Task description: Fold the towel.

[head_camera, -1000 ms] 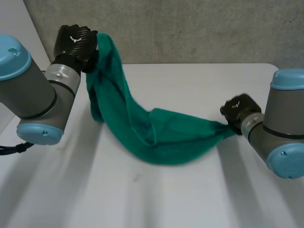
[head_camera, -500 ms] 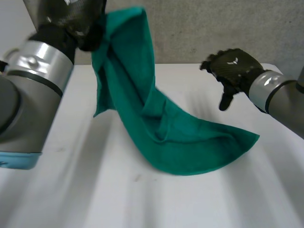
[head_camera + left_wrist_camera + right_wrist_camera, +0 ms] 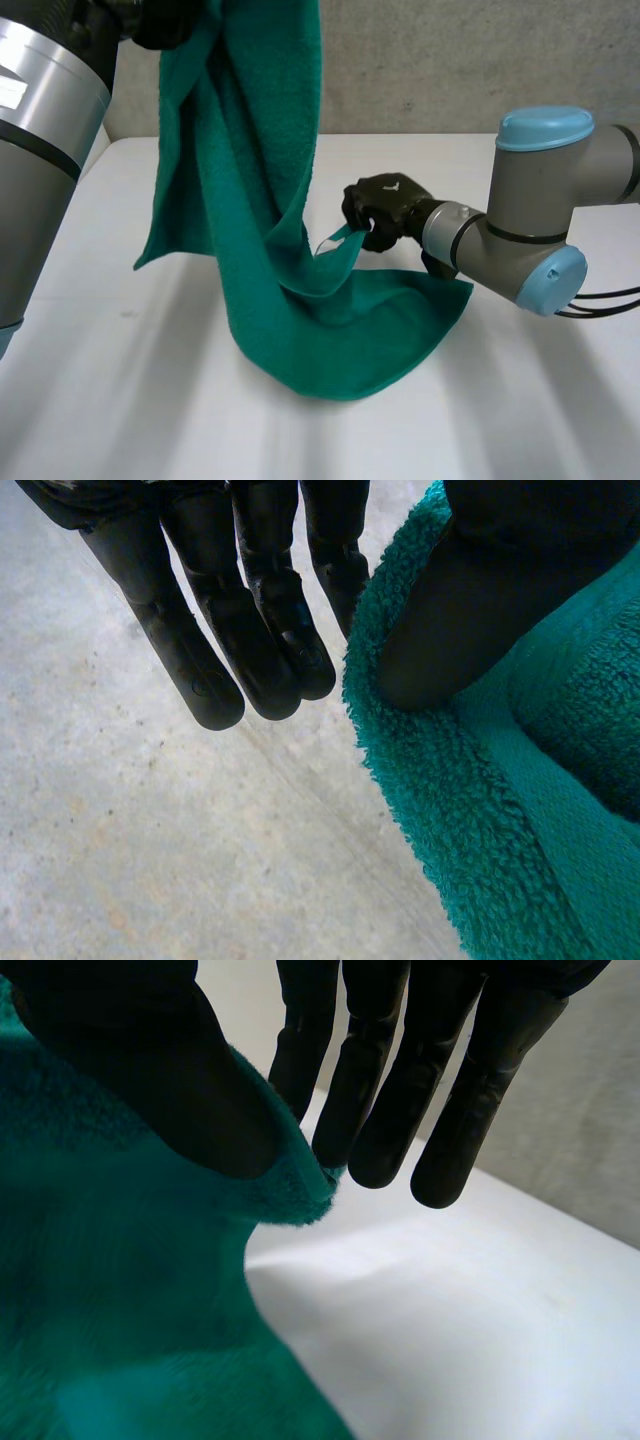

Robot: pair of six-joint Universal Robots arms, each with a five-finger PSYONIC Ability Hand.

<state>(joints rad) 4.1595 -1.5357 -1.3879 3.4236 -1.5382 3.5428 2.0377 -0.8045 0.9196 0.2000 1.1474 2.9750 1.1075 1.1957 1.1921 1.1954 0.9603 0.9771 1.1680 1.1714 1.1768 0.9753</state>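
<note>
A green towel [image 3: 260, 200] hangs from my left hand [image 3: 165, 20], which is raised high over the table's back left. In the left wrist view the thumb [image 3: 480, 590] presses on the towel's edge [image 3: 480, 810] beside the straight fingers [image 3: 250, 630]. The towel's lower end lies bunched on the white table [image 3: 120, 400]. My right hand [image 3: 385, 212] is low at the table's middle, on the towel's right side. There its thumb [image 3: 150, 1070] pinches a corner of the towel [image 3: 120, 1310] against the fingers [image 3: 340, 1090].
A grey wall [image 3: 450, 60] rises behind the table's back edge. My right arm [image 3: 530, 230] reaches in low over the table's right half. Bare table lies in front of the towel and to its left.
My left hand has lifted the towel much higher. The right hand let go of the towel's far end, opened, moved left and closed on a corner nearer the hanging part.
</note>
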